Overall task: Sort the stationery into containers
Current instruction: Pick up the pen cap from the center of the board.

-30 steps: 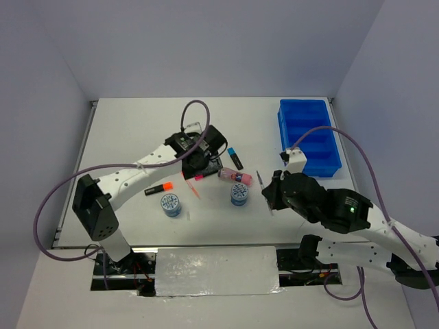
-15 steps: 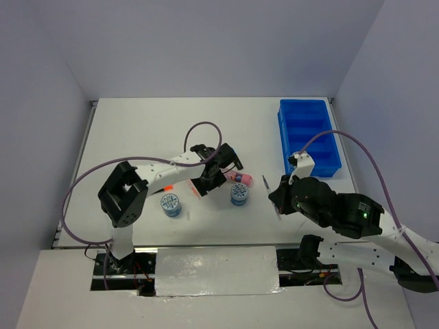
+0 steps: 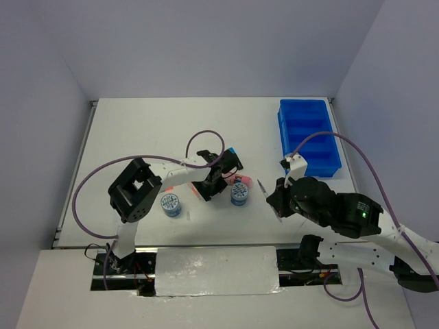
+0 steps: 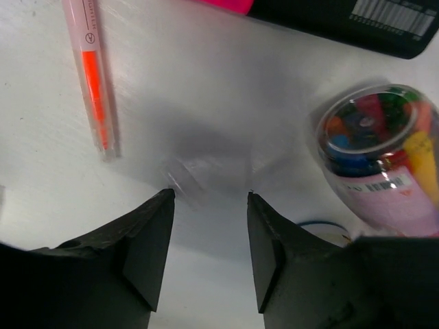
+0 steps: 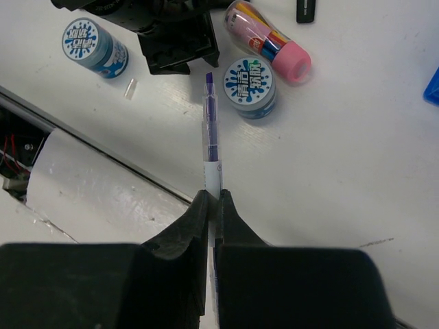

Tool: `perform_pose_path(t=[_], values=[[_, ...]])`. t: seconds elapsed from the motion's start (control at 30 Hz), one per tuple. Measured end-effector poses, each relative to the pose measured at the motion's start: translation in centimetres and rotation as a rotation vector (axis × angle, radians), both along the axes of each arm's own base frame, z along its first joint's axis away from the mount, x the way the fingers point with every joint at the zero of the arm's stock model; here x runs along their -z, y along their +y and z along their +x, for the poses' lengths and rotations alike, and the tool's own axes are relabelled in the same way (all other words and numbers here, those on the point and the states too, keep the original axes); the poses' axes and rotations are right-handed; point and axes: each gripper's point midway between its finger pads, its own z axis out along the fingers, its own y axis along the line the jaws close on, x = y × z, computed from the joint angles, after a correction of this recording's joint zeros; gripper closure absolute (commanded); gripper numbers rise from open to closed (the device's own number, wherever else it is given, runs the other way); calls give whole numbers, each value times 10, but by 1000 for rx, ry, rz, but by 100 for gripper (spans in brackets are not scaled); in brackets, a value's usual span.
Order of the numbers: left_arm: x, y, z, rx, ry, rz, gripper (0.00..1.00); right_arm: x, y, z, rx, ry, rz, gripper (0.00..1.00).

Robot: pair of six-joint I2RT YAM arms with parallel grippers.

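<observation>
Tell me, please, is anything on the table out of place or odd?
Yes. The pink tube lies on its side beside a round disc, and a small clear piece lies loose near the orange pen. Nothing looks spilled.

The blue tray (image 3: 302,113) sits at 2 o'clock on the worktop (image 3: 137,130). It is long and has little boxes inside. Two round blue-and-white discs stand flat, the left disc (image 3: 171,203) at 7 o'clock and the right disc (image 3: 239,193) at 5 o'clock. The pink tube (image 3: 242,180) lies on its side just at 12 o'clock from the right disc. It has colourful bits inside. A thin orange pen (image 4: 92,68) lies flat beside a black and pink highlighter (image 4: 343,20). A blue-capped highlighter (image 3: 231,151) lies at 11 o'clock from the tube. The right claw (image 5: 211,197) pinches a thin purple pen (image 5: 211,130).
</observation>
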Motion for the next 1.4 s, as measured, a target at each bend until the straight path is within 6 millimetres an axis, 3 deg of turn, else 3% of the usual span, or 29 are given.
perform_pose_path(t=[0.5,0.83,0.97,1.23,1.4], values=[[7,2,-7,-34,19,28,41,10,1,-2,-57,-8,-51,100],[7,18,2,-72,17,58,42,9,6,-5,-84,0,-43,100],[8,22,5,-83,20,61,49,10,8,-4,-90,2,-45,100],[8,22,4,-79,23,60,51,12,13,-3,-99,7,-55,100],[8,20,2,-75,33,52,65,12,15,-2,-101,4,-55,100]])
